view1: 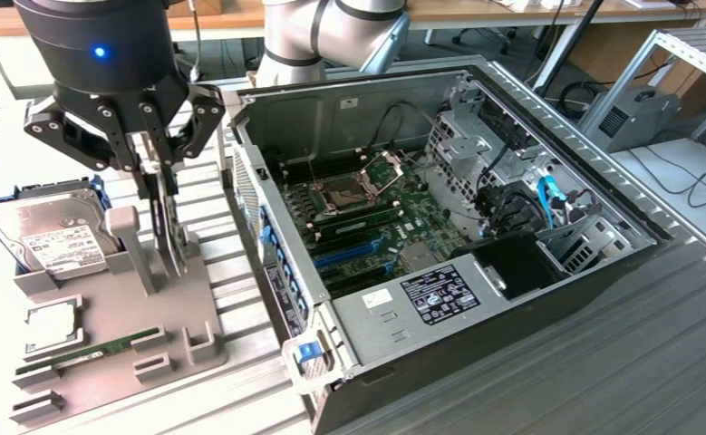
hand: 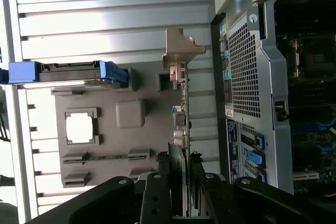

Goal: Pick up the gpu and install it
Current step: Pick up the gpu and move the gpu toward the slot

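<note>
Two fingers (hand: pixel 157 192) of the gripper (hand: pixel 180 184) stand on either side of the gpu (hand: pixel 181 106) and look pressed against its two faces, so I judge the tool clamped on the card, though from these angles I cannot tell whether the card's lower edge has left its holder. The gpu stands upright on its long edge in the grey fixture tray (view1: pixel 196 322), with its silver end bracket (hand: pixel 180 51) at the end away from the gripper. The step in hand is the pick. To do it well the grip should sit square on the card and draw it straight up, without twisting, so the bottom edge comes out of the holder cleanly and the fan side does not scrape. A grey upright post (view1: pixel 123 245) of the tray rises just beside the card on the exterior view's left, and it is the closest thing to snag. Elsewhere on the same tray lie the hard drive (view1: pixel 56 237) in its blue frame, a square processor chip (view1: pixel 51 326) and the narrow memory stick (view1: pixel 87 353), all apart from the card and untouched. Next to the tray, on the exterior view's right, the open computer case (view1: pixel 268 249) lies on its side. Its rear wall stands between the card and the motherboard (view1: pixel 389 213), where blue expansion slots (view1: pixel 353 256) show. Farther in are a black box (view1: pixel 516 263) and a light blue cable (view1: pixel 550 204).
</note>
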